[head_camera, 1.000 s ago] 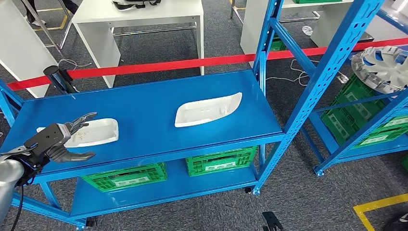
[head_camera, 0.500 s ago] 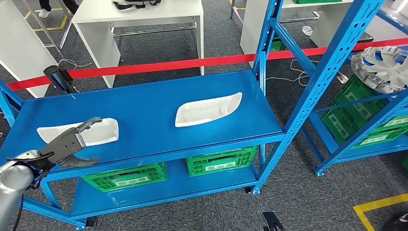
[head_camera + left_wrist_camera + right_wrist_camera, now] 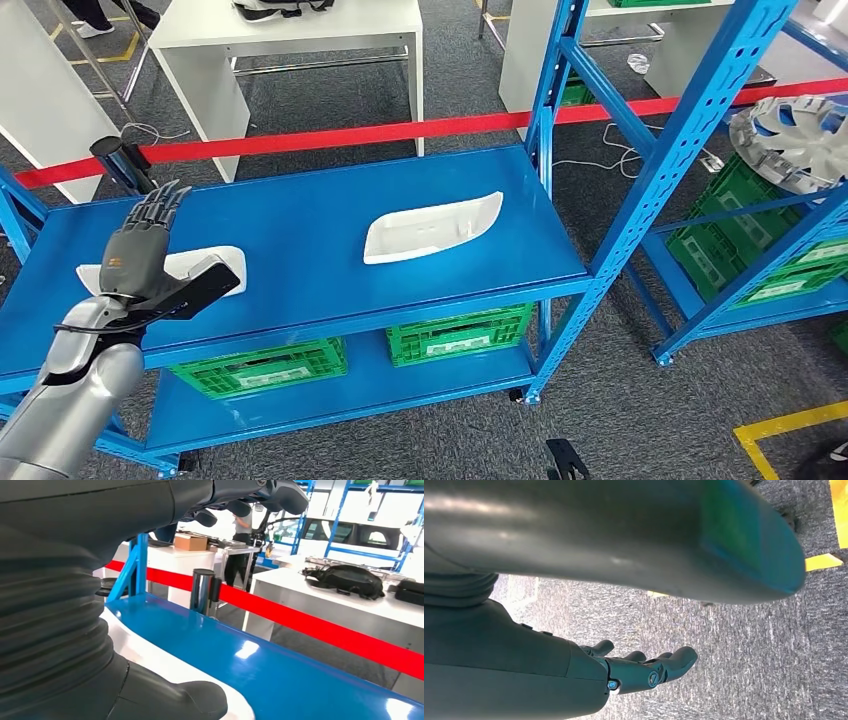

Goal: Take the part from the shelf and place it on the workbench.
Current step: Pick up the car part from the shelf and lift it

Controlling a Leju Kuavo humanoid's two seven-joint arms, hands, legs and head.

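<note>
White part (image 3: 205, 268) lying flat on the blue shelf (image 3: 300, 215), right under the left hand (image 3: 140, 255) and partly hidden by it. Big change in the last second: was low at the shelf's front edge with fingers curled sideways, now lifted and turned over the part, fingers (image 3: 160, 203) stretched straight toward the back of the shelf, thumb (image 3: 205, 285) swung out wide across the part's near side. Open, holding nothing yet. From the left wrist view, white surface (image 3: 165, 662) sitting just below the thumb (image 3: 170, 700), contact impossible to call. Reads as lining up for a grasp, not the grasp itself; lifting and carrying to the workbench all ahead. Second white part (image 3: 432, 227) well off to the thumb side, untouched. Red barrier tape (image 3: 400, 130) and a dark post (image 3: 120, 160) beyond the fingertips, worth minding on the lift. Right hand (image 3: 644, 667) hanging low over grey carpet, fingers loosely bent, empty.
</note>
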